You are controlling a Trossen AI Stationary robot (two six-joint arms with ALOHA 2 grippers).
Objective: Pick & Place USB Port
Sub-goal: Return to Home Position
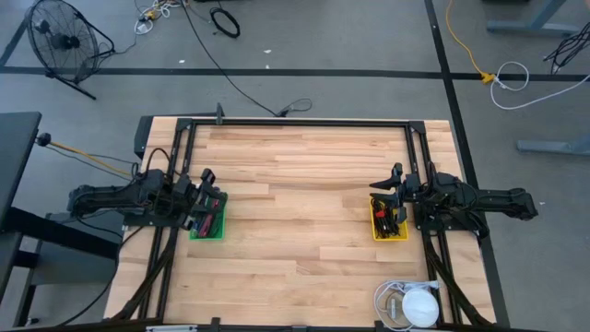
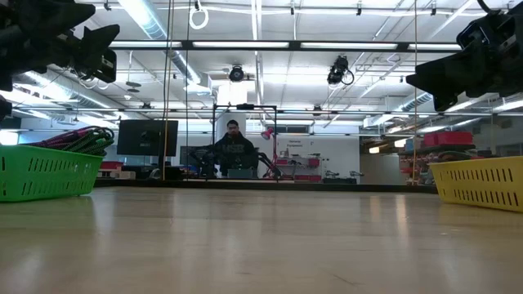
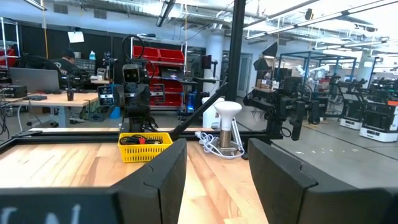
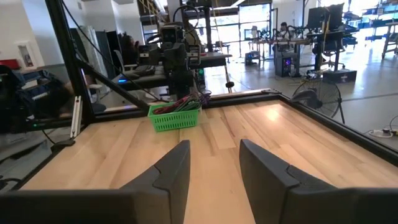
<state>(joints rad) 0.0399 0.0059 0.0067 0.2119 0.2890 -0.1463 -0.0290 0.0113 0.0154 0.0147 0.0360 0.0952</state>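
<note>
Not much is left to go wrong, but the green bin (image 2: pixel 41 173) is the weak spot. The cables (image 2: pixel 82 139) in it are heaped above its rim, and the left hand (image 3: pixel 216 147) hangs over that bin at the left edge of the desk (image 1: pixel 304 221). If the arm dipped while pulling away, a finger could hook a loop, drag a cable out or tip the light bin. The low view shows the arm well above the heap, so I judge that unlikely. The right hand (image 4: pixel 214 147) hovers over the yellow bin (image 2: pixel 482 181) at the right edge, where a low swing could nudge the bin towards the white lamp-like thing (image 1: pixel 419 307) and its cord at a right-hand corner. Both hands are released, fingers spread with nothing between them.

The charger pieces are all binned. The cables look like a loose tangle of black, pink and purple strands (springy, I would guess, and apt to creep over the rim). In the yellow bin lie more cables (image 1: pixel 389 221), black and looped, with a red piece among them. The middle of the desk carries no parts.
</note>
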